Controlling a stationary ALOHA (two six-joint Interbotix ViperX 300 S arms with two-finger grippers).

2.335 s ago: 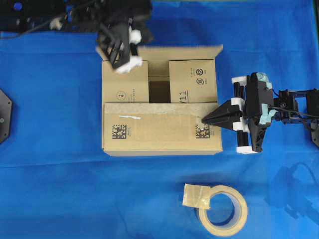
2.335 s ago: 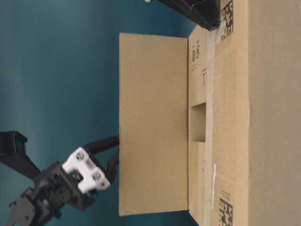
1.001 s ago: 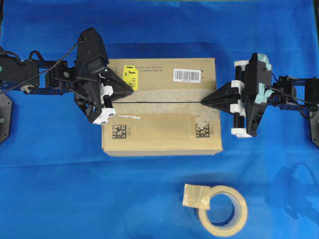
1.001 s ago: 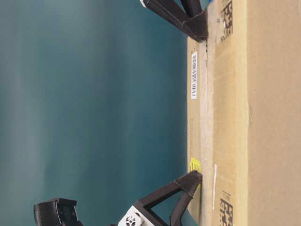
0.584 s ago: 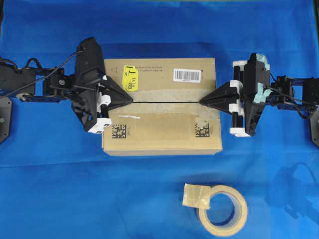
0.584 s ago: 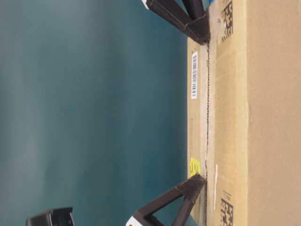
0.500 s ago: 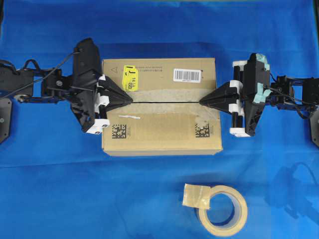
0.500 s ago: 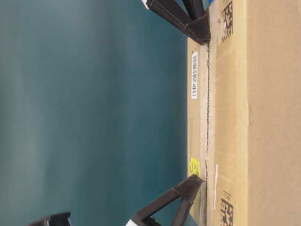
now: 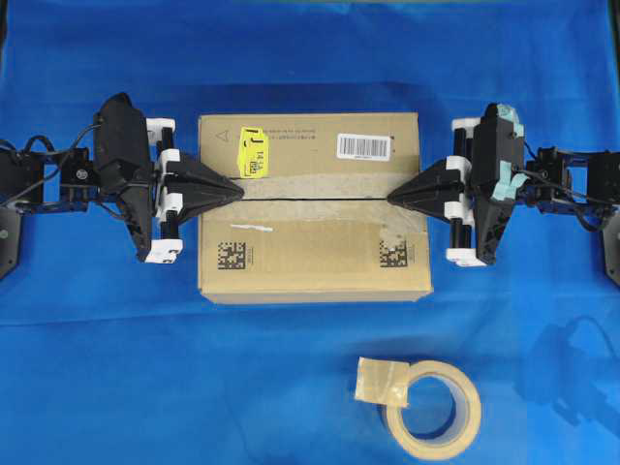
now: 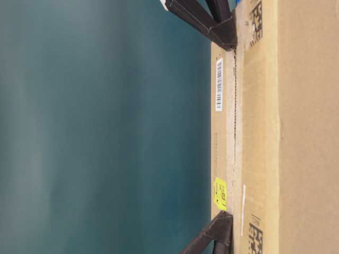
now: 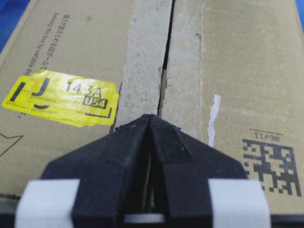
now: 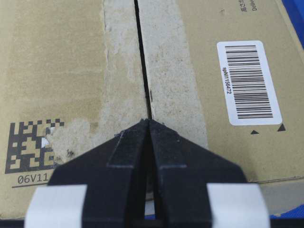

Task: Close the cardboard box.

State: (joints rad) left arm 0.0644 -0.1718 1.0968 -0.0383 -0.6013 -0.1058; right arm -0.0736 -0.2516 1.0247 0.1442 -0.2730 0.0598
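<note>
The large brown corrugated cardboard box (image 9: 310,208) sat mid-frame on the blue cloth (image 9: 145,368), flaps down. The left gripper (image 9: 238,188) and right gripper (image 9: 391,199), fingers pressed together, pointed at the centre seam's ends.

One camera looks straight down on the blue table (image 9: 116,368). A second sits at table level, rolled sideways, close against the cardboard box (image 10: 275,132). Each wrist camera looks along its closed fingers at the box's top seam, which all views share.
</note>
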